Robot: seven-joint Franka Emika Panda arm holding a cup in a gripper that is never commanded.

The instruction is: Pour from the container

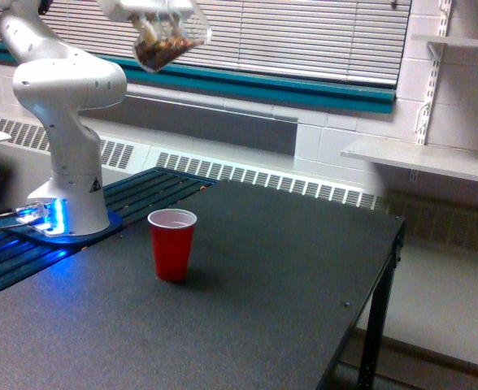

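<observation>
High at the top of the exterior view, my gripper (159,20) is shut on the container (167,42), a small clear plastic cup with brown granular bits inside. The container hangs tilted, its open mouth turned toward the exterior view's right. Far below it a red cup (172,244) with a white inside stands upright on the dark table (247,309). The container is well above the red cup and slightly toward the exterior view's left of it. I see nothing falling from the container.
The white robot base (68,162) with a blue glowing ring stands at the exterior view's left on a slatted surface. The table's edge (385,268) drops off at the right. A window with blinds and wall shelves (434,154) are behind.
</observation>
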